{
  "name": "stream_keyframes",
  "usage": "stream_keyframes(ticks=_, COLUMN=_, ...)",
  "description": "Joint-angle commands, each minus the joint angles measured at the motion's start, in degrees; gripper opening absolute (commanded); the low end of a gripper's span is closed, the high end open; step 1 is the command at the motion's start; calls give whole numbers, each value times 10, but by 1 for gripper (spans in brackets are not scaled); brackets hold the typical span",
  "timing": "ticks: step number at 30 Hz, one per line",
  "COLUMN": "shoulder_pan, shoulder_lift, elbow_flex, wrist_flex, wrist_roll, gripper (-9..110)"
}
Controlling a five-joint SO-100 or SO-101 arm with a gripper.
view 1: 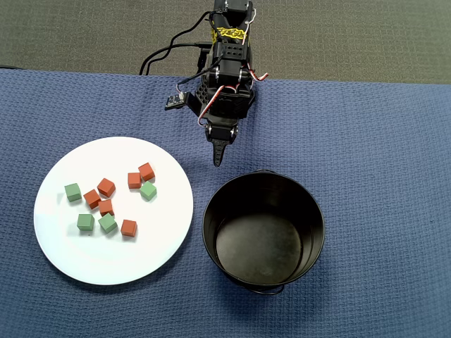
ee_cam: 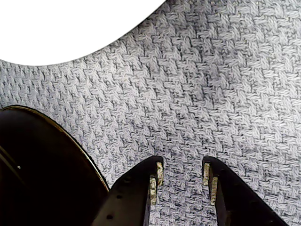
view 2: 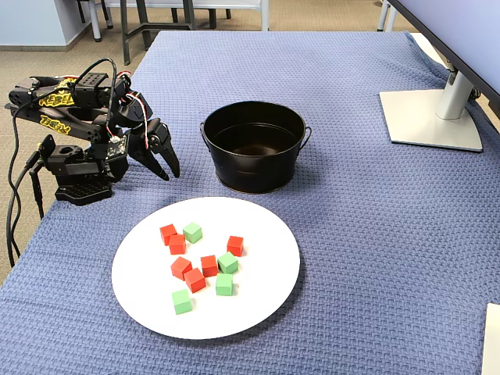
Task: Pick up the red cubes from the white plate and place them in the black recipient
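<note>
Six red cubes point(view 1: 106, 187) lie on the white plate point(view 1: 70, 246) at the left of the overhead view, mixed with green cubes point(view 1: 85, 222). The black pot point(view 1: 211, 225) stands empty to the plate's right. My gripper point(view 1: 218, 160) hangs over the blue cloth just behind the pot's rim, beside the plate and apart from both. In the wrist view my gripper point(ee_cam: 182, 172) is open with only cloth between the fingers, the plate's edge point(ee_cam: 70, 23) at top left and the pot point(ee_cam: 37, 165) at lower left. The fixed view shows the gripper point(view 2: 168, 164), cubes point(view 2: 181, 268), plate point(view 2: 258, 301) and pot point(view 2: 254, 172).
The arm's base point(view 2: 78, 183) and cables stand at the table's left edge in the fixed view. A monitor stand point(view 2: 430, 117) sits at the far right, and a white object point(view 2: 492, 336) lies at the near right corner. Blue cloth point(view 1: 380, 141) covers the table.
</note>
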Motion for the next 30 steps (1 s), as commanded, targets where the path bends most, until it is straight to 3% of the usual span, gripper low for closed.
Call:
stream_keyframes(ticks=1, shoulder_pan=22, shoulder_lift=-14, elbow_flex=-85, wrist_flex=64, wrist_roll=10, gripper=0)
stream_keyframes(ticks=13, shoulder_pan=36, shoulder_lift=-43, elbow_flex=-122, wrist_flex=49, wrist_roll=-34, gripper=0)
stream_keyframes(ticks=18, shoulder_pan=47, shoulder_lift=-60, elbow_flex=-143, wrist_flex=25, wrist_roll=-151, gripper=3)
stream_keyframes(ticks=30, shoulder_pan=131, shoulder_lift=-207, elbow_flex=-367, wrist_flex=156, wrist_roll=-489, gripper=17)
